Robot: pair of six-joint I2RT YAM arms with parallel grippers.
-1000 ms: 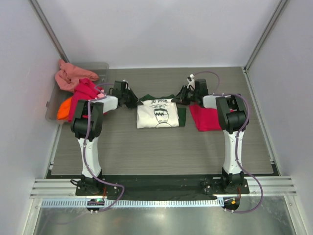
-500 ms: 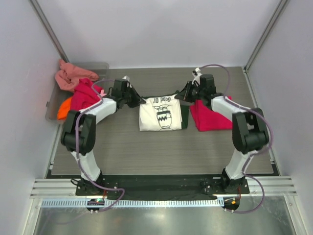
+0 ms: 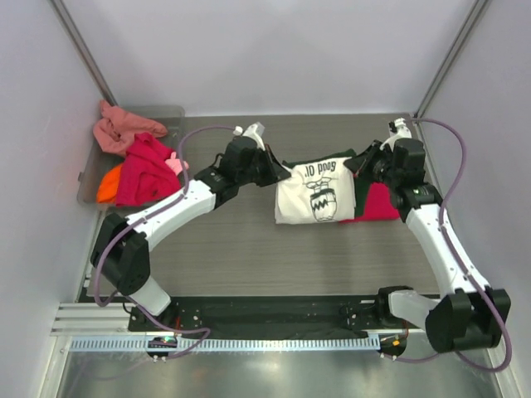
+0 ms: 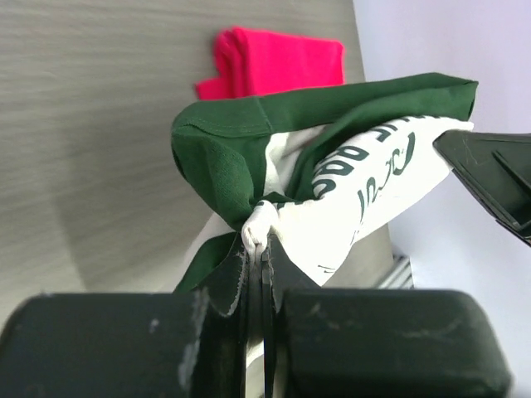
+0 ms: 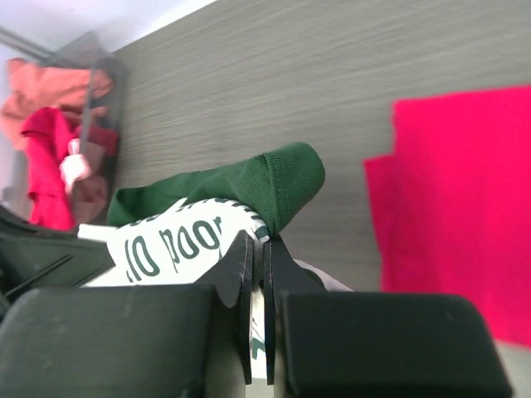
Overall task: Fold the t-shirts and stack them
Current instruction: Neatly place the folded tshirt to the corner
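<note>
Fingers pinched together, left gripper (image 3: 280,171) and right gripper (image 3: 357,163) clamp the ten and two o'clock corners of the folded cream-white, green-sleeved cloth t-shirt (image 3: 319,195); crimson-pink folded t-shirt (image 3: 380,206) lies just beside, three o'clock

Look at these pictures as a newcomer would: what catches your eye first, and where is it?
First comes the cream-white and green t-shirt with dark print, mid-table, pinched at its far corners by the left claw and the right claw, both shut on it. Just past its right edge lies a folded crimson t-shirt. At the far left, a heap of pink, red and orange t-shirts fills a grey tray.
</note>
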